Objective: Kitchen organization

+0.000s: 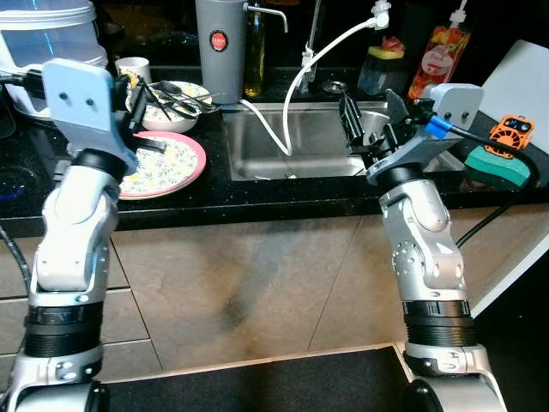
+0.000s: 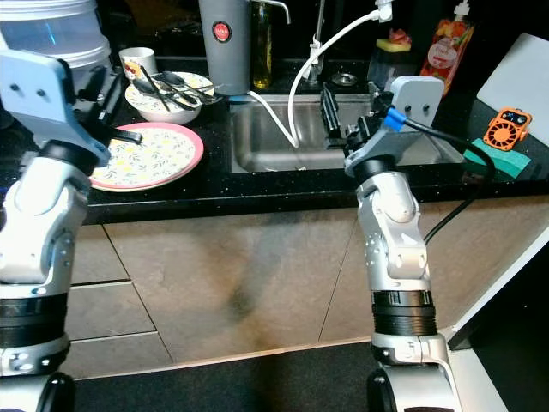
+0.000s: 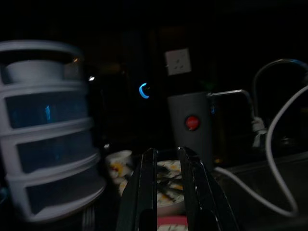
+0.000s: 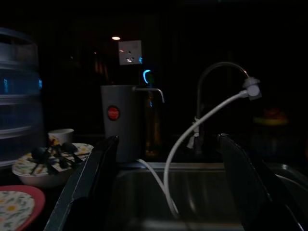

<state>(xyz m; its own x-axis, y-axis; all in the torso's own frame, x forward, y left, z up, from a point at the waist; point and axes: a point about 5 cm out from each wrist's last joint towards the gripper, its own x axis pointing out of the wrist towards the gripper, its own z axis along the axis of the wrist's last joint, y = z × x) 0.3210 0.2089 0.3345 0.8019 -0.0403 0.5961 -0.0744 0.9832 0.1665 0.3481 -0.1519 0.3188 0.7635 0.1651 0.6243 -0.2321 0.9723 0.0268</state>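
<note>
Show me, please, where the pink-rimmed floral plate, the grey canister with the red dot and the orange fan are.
Pink-rimmed floral plate (image 1: 171, 163): left eye view, on its patterned face.
Grey canister (image 1: 220, 69): left eye view, on its body below the red dot.
Orange fan (image 2: 509, 126): right eye view, on its front.

Both silver arms are raised with elbows bent, forearms reaching toward the counter (image 1: 283, 206). The left gripper (image 1: 137, 99) hovers over the counter's left part, its two black fingers (image 3: 144, 192) nearly closed, a thin gap between them. The right gripper (image 1: 371, 120) hangs beyond the counter's front edge, fingers (image 4: 91, 178) spread wide.
</note>
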